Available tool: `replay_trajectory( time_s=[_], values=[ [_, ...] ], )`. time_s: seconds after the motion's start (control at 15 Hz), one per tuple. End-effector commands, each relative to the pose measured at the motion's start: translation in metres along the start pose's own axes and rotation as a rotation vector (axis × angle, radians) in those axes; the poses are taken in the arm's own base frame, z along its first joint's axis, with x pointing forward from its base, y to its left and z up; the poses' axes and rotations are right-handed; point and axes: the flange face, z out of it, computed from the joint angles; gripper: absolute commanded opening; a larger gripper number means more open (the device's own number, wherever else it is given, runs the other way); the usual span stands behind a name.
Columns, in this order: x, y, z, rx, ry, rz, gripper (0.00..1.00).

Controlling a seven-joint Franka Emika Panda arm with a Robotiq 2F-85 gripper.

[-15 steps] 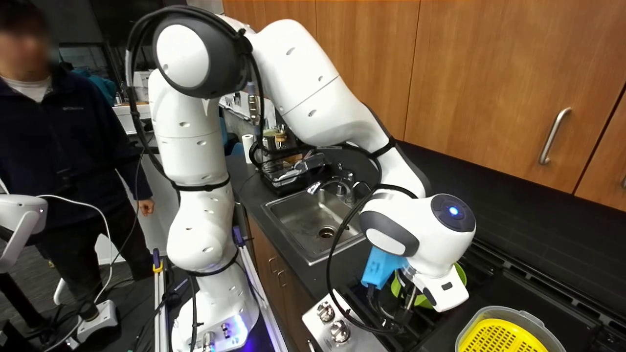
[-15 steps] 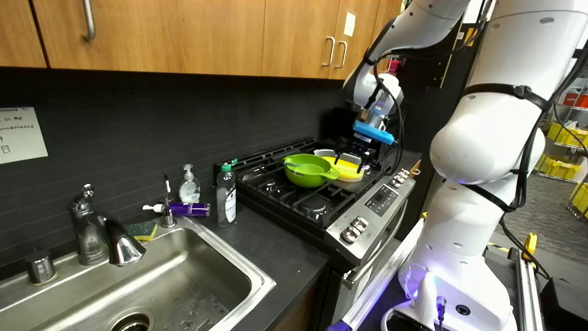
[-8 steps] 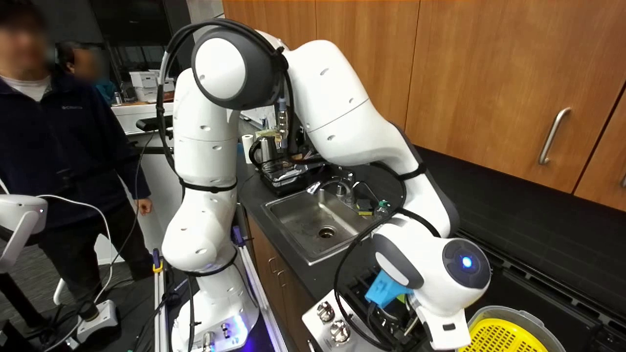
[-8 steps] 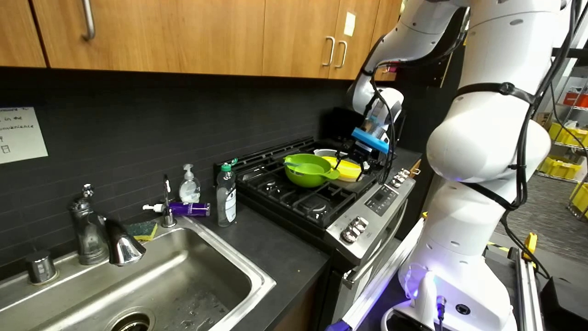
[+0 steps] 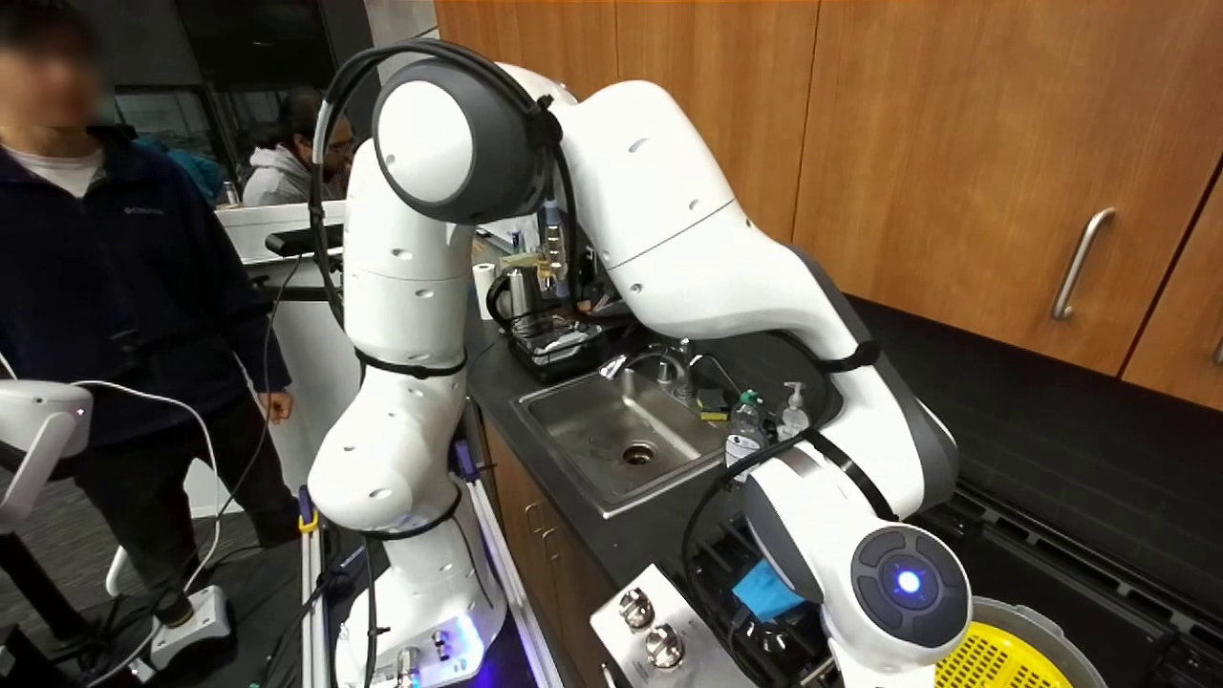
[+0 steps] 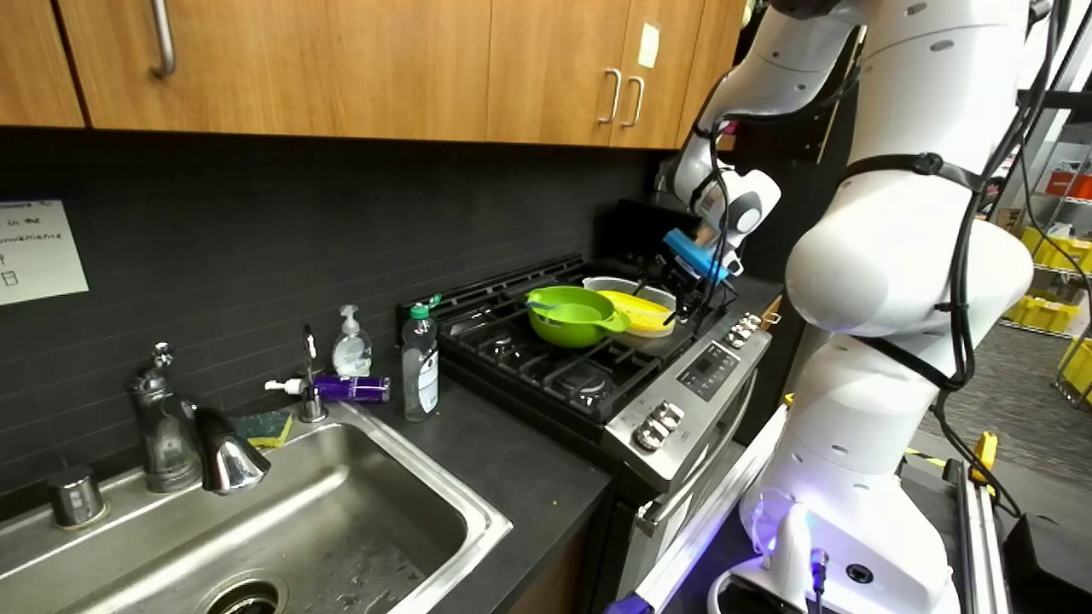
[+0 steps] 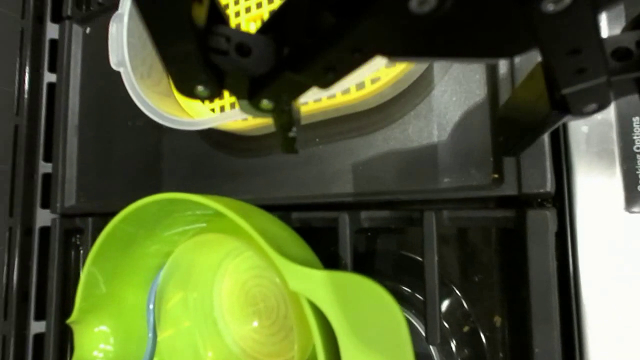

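Note:
My gripper [image 7: 402, 131] is open, with nothing between its fingers. One finger's tip [image 7: 289, 132] overlaps the edge of a clear grey container [image 7: 150, 112] in the wrist view; I cannot tell whether they touch. The other finger [image 7: 525, 117] is over the stove's front edge. A yellow colander [image 7: 250, 10] sits in the container; it shows in both exterior views [image 5: 998, 659] [image 6: 640, 314]. A green bowl [image 7: 125, 270] with a handle stands beside them, also in an exterior view [image 6: 573, 320]. A blue curved strip [image 7: 151, 310] lies in it.
The stove has grates [image 6: 589, 384] and front knobs [image 6: 657, 426]. A sink [image 6: 341, 503] with a faucet [image 6: 226, 448], a soap bottle [image 6: 420, 367], a purple bottle [image 6: 354, 389] and a sponge [image 6: 264, 426] lie to one side. Cabinets [image 6: 341, 68] hang above. A person [image 5: 115, 287] stands behind the arm.
The hand has moved lower and tilted, away from the sink towards the colander's end of the stove. The green bowl and the colander have not visibly moved.

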Motion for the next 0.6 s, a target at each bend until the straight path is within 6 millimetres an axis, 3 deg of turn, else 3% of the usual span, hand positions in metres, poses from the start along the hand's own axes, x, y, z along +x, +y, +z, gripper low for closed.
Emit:
replay_trajectory(
  time_s=[0.0,0.27,0.47,0.53],
  values=[
    [0.005,-0.01,0.004,0.017,0.05,0.039,1.0],
    [0.008,-0.01,0.014,0.011,0.063,0.056,1.0],
    [0.018,0.005,0.028,-0.007,0.097,0.216,1.0],
    [0.013,0.006,0.026,-0.001,0.079,0.218,1.0]
  ],
)
